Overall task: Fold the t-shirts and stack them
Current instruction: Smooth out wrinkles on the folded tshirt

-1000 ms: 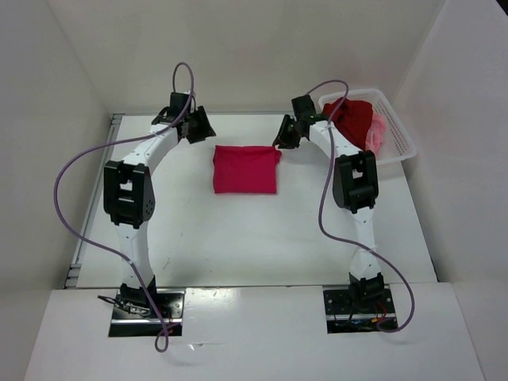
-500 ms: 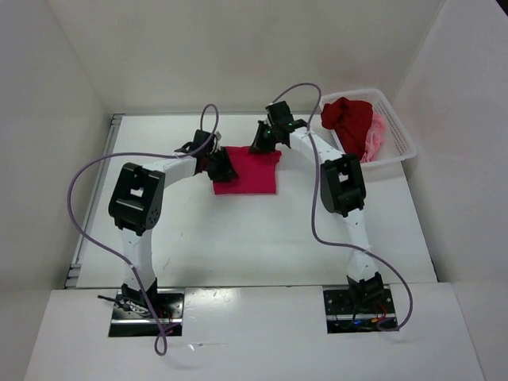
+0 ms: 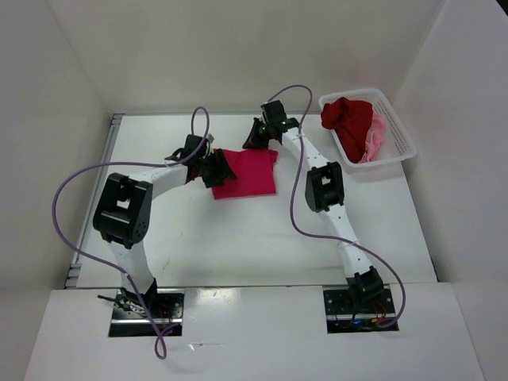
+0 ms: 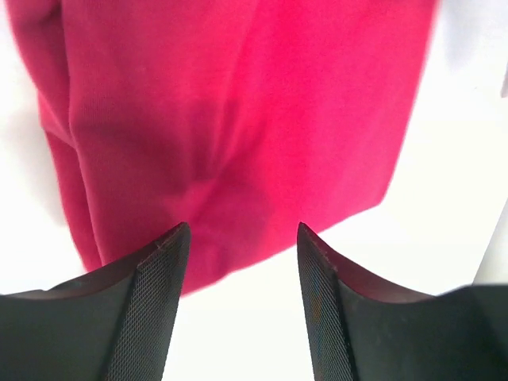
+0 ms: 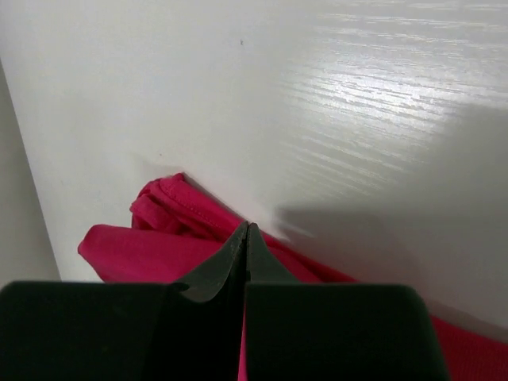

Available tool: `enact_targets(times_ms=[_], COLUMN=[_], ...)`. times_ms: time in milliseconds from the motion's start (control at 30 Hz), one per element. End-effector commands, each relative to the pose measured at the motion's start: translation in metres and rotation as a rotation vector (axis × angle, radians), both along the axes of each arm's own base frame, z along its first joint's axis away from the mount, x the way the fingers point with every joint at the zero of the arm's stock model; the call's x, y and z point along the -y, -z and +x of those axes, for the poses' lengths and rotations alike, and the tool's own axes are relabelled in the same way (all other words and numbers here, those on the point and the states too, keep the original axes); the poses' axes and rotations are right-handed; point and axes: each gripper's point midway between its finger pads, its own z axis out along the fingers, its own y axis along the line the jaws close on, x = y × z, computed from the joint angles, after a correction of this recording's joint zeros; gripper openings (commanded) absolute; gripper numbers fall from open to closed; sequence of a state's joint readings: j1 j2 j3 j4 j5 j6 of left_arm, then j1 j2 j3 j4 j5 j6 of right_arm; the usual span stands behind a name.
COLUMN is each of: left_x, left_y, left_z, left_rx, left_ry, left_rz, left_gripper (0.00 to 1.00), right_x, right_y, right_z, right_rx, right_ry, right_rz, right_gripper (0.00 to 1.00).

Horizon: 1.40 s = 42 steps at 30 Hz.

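Observation:
The bright crimson-pink t-shirt (image 3: 250, 173) lies folded in a rectangle on the white table, filling the left wrist view (image 4: 238, 103). My left gripper (image 3: 219, 169) is at its left edge, open (image 4: 242, 226), with the tips just over the cloth's border and nothing between them. My right gripper (image 3: 255, 141) is at the shirt's back edge, shut (image 5: 248, 225), its tips down on a bunched hem (image 5: 171, 208). The dark red t-shirt (image 3: 349, 117) and the light pink t-shirt (image 3: 376, 136) lie heaped in the basket.
A white mesh basket (image 3: 401, 135) stands at the back right corner of the table (image 3: 238, 238). White walls close in the back and both sides. Purple cables loop from both arms.
Both arms have swung in to the crimson-pink shirt, the left from the back left to its left edge, the right from the right to its back edge. The right gripper has shut. The shirt has skewed slightly.

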State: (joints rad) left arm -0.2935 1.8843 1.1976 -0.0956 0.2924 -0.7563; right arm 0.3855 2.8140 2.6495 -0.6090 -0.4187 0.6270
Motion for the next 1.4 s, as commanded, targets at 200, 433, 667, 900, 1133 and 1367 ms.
enact_targets(times_ms=[200,433,667,900,1133,1367], left_x=[-0.003,-0.013,-0.049,-0.063,-0.089,-0.090], left_y=[-0.060,-0.023,0.025,-0.026,-0.090,-0.006], left_z=[0.074,0.116,0.133,0.146,0.105,0.043], left_rx=[0.200,0.179,0.123,0.236,0.347,0.134], left_ry=[-0.041,-0.082,-0.144,-0.163,-0.158,-0.075], left_rz=[0.015,0.031,0.068,0.041,0.176,0.180], left_gripper=[0.51,0.24,0.26,0.48,0.78,0.79], right_x=[0.023,0.039,0.068,0.076,0.074,0.096], right_y=[-0.105,-0.074,0.011,0.017,-0.085,-0.124], right_z=[-0.035,-0.107,-0.143,-0.149,-0.137,-0.165], right_rx=[0.109,0.029,-0.130,-0.146,0.043,0.121], right_ry=[-0.028,-0.047,0.001,0.007,0.002,0.005], right_rz=[-0.073,-0.008,-0.072,-0.087,-0.036,-0.064], right_gripper=[0.05,0.01,0.01,0.01,0.26,0.40])
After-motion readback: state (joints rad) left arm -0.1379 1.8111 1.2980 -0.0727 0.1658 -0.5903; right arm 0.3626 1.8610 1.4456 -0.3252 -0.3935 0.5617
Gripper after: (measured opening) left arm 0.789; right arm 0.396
